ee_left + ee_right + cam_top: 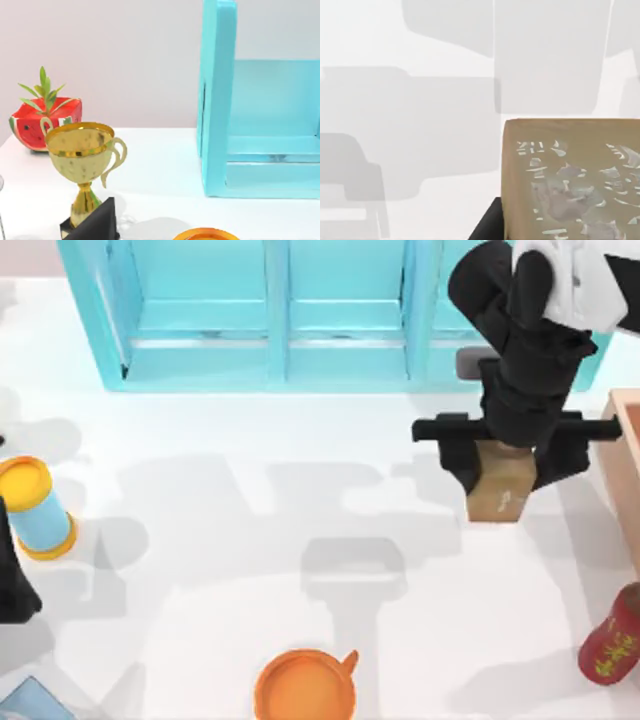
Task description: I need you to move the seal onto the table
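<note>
The right end effector (502,462) is clamped on the seal (500,483), a tan block with a pale mark on one face, held in front of the turquoise shelf unit (270,315) and over the white bench (250,510). From the top view I can't judge how high the block hangs. In the right wrist view the seal (570,180) sits close to the lens with bare bench (420,125) beyond it.

What worries me is an early release: let go from height, a boxy block could land on an edge, tumble or skid. Just to the right of the end effector stands the pale wooden box (628,465), and nearer us on that side the dark red bottle (612,645); drifting that way could knock either.

To its left and toward us the bench is open and flat, striped with grey shadows. An orange cup (304,687) sits well toward us, a blue-and-yellow can (36,508) far left beside the parked left end effector (12,575). A gold trophy (85,170) and watermelon planter (45,122) stand before a plain pale wall.
</note>
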You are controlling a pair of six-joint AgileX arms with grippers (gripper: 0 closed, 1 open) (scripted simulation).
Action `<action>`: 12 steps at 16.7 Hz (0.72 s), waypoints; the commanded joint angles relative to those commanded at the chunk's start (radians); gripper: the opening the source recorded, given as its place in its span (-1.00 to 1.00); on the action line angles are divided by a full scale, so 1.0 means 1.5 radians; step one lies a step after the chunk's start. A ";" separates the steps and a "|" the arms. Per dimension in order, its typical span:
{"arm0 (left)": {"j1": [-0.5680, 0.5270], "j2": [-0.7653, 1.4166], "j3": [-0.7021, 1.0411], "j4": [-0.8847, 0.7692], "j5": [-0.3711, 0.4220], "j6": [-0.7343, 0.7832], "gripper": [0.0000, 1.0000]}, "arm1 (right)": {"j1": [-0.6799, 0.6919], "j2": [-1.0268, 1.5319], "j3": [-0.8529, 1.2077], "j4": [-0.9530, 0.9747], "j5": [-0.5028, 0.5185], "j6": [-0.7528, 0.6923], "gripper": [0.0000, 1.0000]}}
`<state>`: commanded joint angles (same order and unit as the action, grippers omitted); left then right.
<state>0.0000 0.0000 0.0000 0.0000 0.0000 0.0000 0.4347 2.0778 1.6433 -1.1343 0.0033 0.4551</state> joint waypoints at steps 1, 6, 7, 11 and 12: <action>0.000 0.000 0.000 0.000 0.000 0.000 1.00 | -0.003 -0.001 -0.003 -0.001 -0.001 0.000 -1.00; 0.000 0.000 0.000 0.000 0.000 0.000 1.00 | 0.000 0.019 -0.048 0.073 0.000 0.001 -1.00; 0.000 0.000 0.000 0.000 0.000 0.000 1.00 | 0.001 0.026 -0.061 0.091 0.000 0.001 -1.00; 0.000 0.000 0.000 0.000 0.000 0.000 1.00 | 0.001 0.032 -0.073 0.105 0.000 0.002 -1.00; 0.000 0.000 0.000 0.000 0.000 0.000 1.00 | 0.001 0.032 -0.073 0.105 0.000 0.002 -1.00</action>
<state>0.0000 0.0000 0.0000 0.0000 0.0000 0.0000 0.4367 2.1263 1.5336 -0.9761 0.0037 0.4577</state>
